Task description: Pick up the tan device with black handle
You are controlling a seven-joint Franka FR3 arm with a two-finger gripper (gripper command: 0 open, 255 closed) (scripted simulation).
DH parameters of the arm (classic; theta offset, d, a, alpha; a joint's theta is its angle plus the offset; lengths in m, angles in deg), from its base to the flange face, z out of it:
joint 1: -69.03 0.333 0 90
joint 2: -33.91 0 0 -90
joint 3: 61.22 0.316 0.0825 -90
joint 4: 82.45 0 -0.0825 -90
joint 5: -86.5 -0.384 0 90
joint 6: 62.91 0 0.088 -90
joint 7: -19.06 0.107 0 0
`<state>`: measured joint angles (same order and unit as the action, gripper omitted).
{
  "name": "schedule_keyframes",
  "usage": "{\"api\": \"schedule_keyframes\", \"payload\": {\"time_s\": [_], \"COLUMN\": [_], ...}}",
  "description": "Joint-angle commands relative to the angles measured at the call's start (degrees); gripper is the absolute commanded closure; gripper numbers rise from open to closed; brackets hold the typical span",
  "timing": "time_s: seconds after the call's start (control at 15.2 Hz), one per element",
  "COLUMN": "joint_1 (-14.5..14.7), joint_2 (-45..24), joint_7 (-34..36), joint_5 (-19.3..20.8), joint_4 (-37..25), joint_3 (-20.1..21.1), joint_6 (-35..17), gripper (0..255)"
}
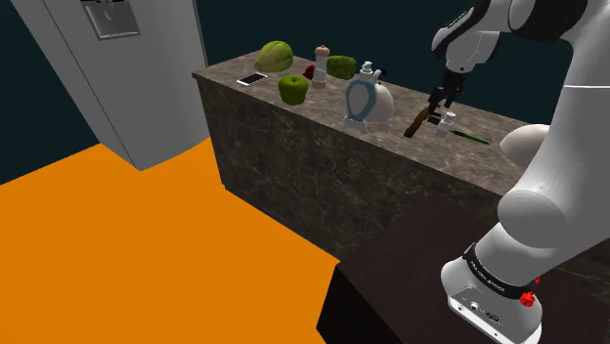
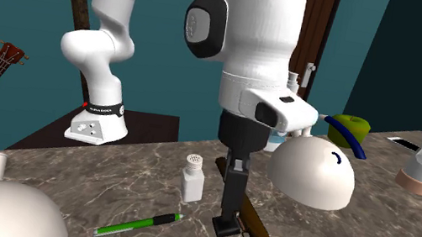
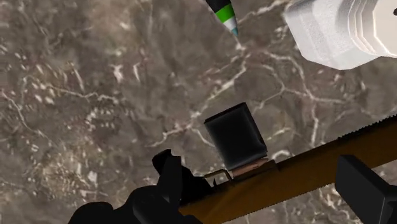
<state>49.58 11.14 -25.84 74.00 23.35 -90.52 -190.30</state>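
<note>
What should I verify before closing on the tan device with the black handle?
1. Target under the hand: the tan device lies on the counter beneath the gripper: ok.
2. Fingers astride the tan bar, one on each side: ok.
3. Fingers open, standing apart, not yet shut: ok.
4. Neighbours out of the way: the white shaker and the green pen lie apart from the device: ok.
5. Balance on lifting: the grasp point sits close to the black handle, and the bar runs on past the wrist view's edge: cannot tell.
</note>
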Motion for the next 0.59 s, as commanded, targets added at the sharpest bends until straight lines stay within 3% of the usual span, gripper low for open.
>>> {"api": "schedule_keyframes", "payload": {"time_s": [0.0, 0.53], "joint_1": [-0.9, -1.7], "joint_2": [-1.9, -4.8], "joint_7": [-0.8, -1.9], "joint_5": [-1.0, -2.9], "joint_4": [-1.2, 0.0], "joint_3": [0.4, 1.5], "joint_6": [-0.6, -4.4], "gripper": [0, 0]}}
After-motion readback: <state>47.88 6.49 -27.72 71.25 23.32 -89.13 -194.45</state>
